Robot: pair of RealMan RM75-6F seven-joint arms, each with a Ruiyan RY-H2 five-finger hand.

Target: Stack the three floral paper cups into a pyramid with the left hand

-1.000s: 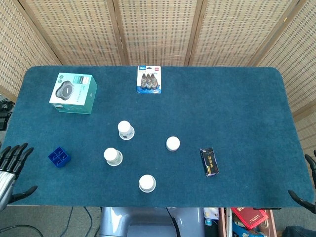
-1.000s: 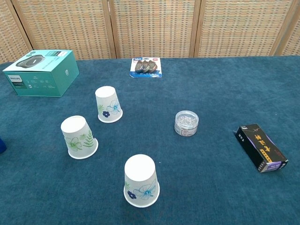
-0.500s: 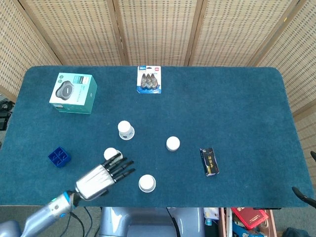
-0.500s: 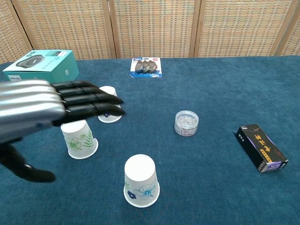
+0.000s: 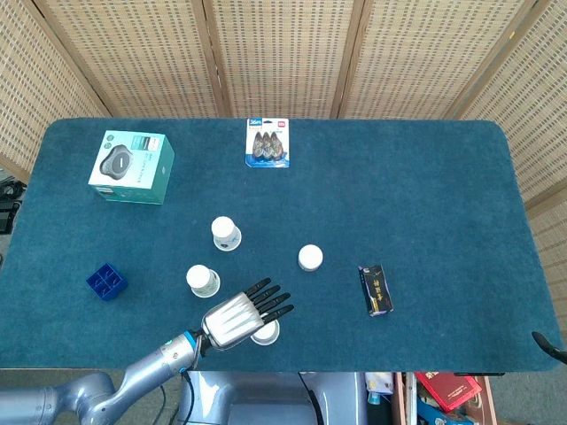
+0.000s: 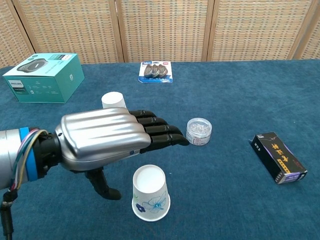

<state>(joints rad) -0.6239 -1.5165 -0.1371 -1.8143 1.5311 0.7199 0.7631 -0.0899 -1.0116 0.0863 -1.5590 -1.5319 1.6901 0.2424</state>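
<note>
Three upturned white floral paper cups stand apart on the blue table. In the head view the far cup (image 5: 226,233) and the middle cup (image 5: 203,281) show fully, while the near cup (image 5: 267,334) is partly covered. My left hand (image 5: 244,312) hovers over that near cup, fingers stretched out and apart, holding nothing. In the chest view the left hand (image 6: 110,137) floats above the near cup (image 6: 150,198) and hides the middle cup; only the far cup's top (image 6: 113,99) shows. Just a dark sliver of my right hand (image 5: 547,343) shows at the table's right front corner.
A teal box (image 5: 131,166) sits at the back left and a blister pack (image 5: 267,142) at the back centre. A blue cube tray (image 5: 106,282) lies front left. A clear lidded tub (image 6: 199,131) and a black box (image 6: 278,157) lie right of the cups.
My left hand has come in from the table's front left corner, passed the middle cup, and now hangs over the near cup. The right hand has slipped almost out of view. The cups have not moved.
</note>
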